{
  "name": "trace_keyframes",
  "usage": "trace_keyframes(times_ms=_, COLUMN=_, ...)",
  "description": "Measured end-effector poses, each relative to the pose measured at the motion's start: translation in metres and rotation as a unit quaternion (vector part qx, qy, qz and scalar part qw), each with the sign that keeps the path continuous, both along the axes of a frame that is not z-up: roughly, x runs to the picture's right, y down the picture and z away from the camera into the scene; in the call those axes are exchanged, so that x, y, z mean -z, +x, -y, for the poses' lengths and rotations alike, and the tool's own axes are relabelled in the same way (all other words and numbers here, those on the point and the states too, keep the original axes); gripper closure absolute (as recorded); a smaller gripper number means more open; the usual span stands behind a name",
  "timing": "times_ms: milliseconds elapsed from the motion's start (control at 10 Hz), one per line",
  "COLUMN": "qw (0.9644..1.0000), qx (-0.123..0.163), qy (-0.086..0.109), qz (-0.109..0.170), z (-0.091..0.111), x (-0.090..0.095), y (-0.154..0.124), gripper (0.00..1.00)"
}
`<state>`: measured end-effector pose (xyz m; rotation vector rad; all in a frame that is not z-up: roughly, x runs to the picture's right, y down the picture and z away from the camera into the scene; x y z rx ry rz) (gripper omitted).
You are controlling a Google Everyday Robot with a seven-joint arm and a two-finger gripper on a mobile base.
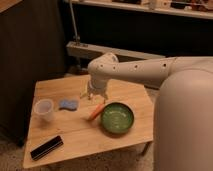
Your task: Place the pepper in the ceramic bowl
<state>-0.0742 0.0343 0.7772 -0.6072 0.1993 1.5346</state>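
Wooden table (80, 134), L to R across the view:

Black bar-shaped obj (46, 148) near the front-L corner, lying at a slant. What it is: can't tell.

Translucent plastic cup (44, 110) upright near the L edge. Blue sponge (68, 104) just R of it, apart from the cup.

Gripper (95, 95) hangs approx over table centre, btwn sponge and bowl, pointing down, above the pepper's far end. It is wide open. It has hold of nothing that shows, and whether it touches the pepper is unclear.

Pepper (95, 113) lies flat on the table, not in the bowl. Long axis diagonal: near end toward front-L, far end toward back-R, under the gripper. It sits just beside the bowl's L rim; touching or a small gap, can't tell. Which end is the tapered tip: too blurred to say.

Ceramic bowl (117, 118), green, upright, R of centre, w/ nothing in it.

Arm (145, 72) runs in from the R as 1 long white tube w/ small dark dots. Robot body (185, 120) fills the R side, cut off by the frame edge, hiding the table's R end.
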Motion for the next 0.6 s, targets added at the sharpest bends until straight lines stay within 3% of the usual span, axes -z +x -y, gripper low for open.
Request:
trace_keyframes(times_ms=300, qw=0.9999, qx=-0.008, qy=0.008, qz=0.004, z=0.003, x=-0.002, y=-0.042, gripper=0.20)
trace_keyframes(times_ms=600, qw=0.9999, qx=-0.013, qy=-0.003, qz=0.007, z=-0.002, x=-0.010, y=-0.055, gripper=0.20)
